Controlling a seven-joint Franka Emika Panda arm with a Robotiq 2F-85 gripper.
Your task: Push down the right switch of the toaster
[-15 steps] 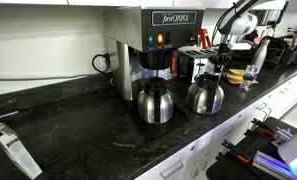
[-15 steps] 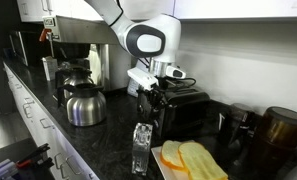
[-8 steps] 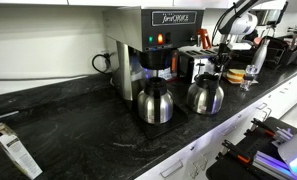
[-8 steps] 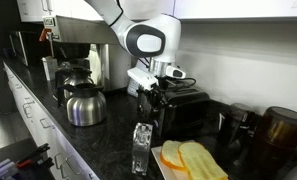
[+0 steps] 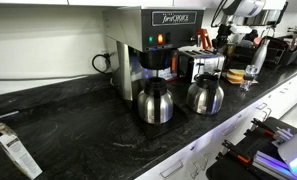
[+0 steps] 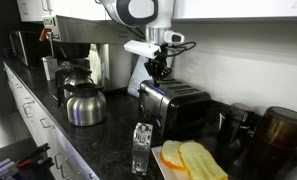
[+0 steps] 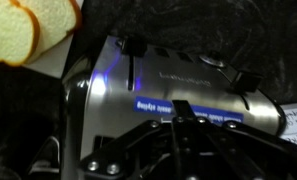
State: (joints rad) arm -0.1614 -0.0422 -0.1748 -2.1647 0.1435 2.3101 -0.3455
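Observation:
The toaster (image 6: 178,108) is a low shiny-metal box with dark ends, standing on the black counter behind a carafe (image 5: 205,95) in an exterior view. My gripper (image 6: 160,68) hangs shut and holds nothing, a short way above the toaster's near end. It also shows above the toaster (image 5: 193,66), where the gripper (image 5: 229,40) is small and partly lost against the background. The wrist view looks down on the toaster's metal face (image 7: 178,85) past the shut gripper (image 7: 183,122). Two dark switches show there, one (image 7: 131,46) at upper left and one (image 7: 253,80) at right.
A black-and-steel coffee brewer (image 5: 153,45) and a second carafe (image 5: 155,102) stand along the counter. Bread slices (image 6: 188,160) lie in front of the toaster next to a clear bottle (image 6: 140,150). A dark jar (image 6: 280,130) stands at the far end.
The arm has risen: the shut gripper was down at the toaster's front end and now hangs above it.

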